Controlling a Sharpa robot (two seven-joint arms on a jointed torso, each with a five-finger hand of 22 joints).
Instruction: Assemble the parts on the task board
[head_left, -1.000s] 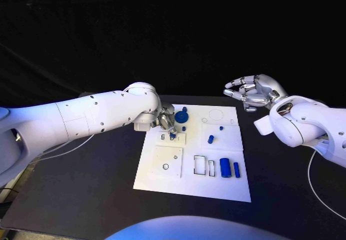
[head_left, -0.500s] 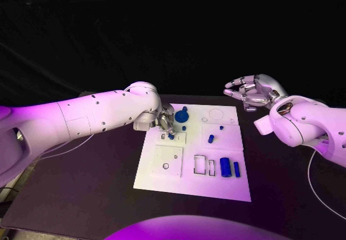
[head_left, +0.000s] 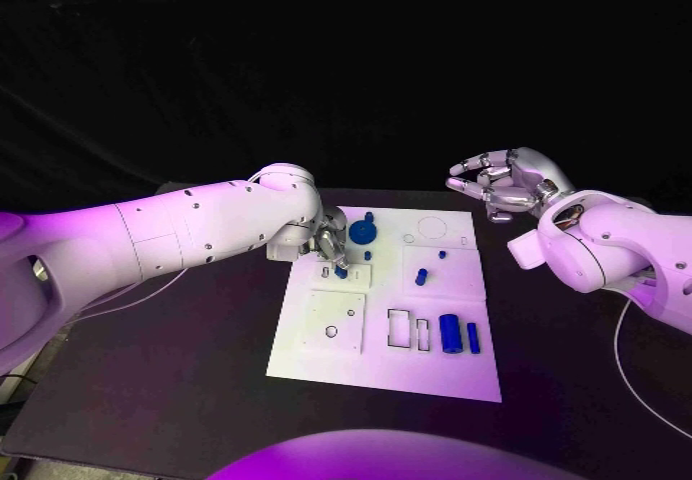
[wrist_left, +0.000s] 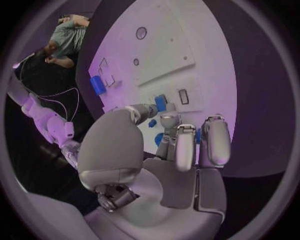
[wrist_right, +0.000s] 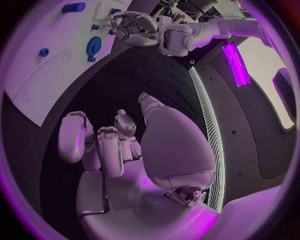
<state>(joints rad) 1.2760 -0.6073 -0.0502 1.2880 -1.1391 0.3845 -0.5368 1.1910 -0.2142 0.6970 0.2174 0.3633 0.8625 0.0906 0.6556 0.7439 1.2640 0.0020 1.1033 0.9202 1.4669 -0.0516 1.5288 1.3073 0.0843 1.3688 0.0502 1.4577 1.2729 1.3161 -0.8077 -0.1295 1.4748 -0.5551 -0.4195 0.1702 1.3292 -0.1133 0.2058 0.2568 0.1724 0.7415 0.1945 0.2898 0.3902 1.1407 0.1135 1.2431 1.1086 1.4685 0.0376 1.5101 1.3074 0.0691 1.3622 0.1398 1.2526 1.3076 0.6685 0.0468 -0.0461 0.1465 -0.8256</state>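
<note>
The white task board (head_left: 433, 375) lies in the middle of the black table. My left hand (head_left: 329, 245) is down over its far left part. Its thumb and a finger pinch a small blue part (wrist_left: 161, 103) against the board beside a rectangular slot (wrist_left: 183, 96); the same small blue part (head_left: 343, 269) shows under the fingertips in the head view. A blue disc (head_left: 362, 234) sits just right of that hand. My right hand (head_left: 505, 185) hangs raised beyond the board's far right corner, fingers loosely bent and apart from the thumb, holding nothing.
Near the board's right edge lie a blue cylinder (head_left: 451, 335) and a thin blue bar (head_left: 473, 339), beside two rectangular slots (head_left: 400, 329). Small blue pieces (head_left: 421, 278) stand at mid-board. A square plate with a hole (head_left: 333, 323) sits front left. Black table surrounds the board.
The left hand's fingertips have shifted very slightly at the small blue part. The right hand has stayed where it was.
</note>
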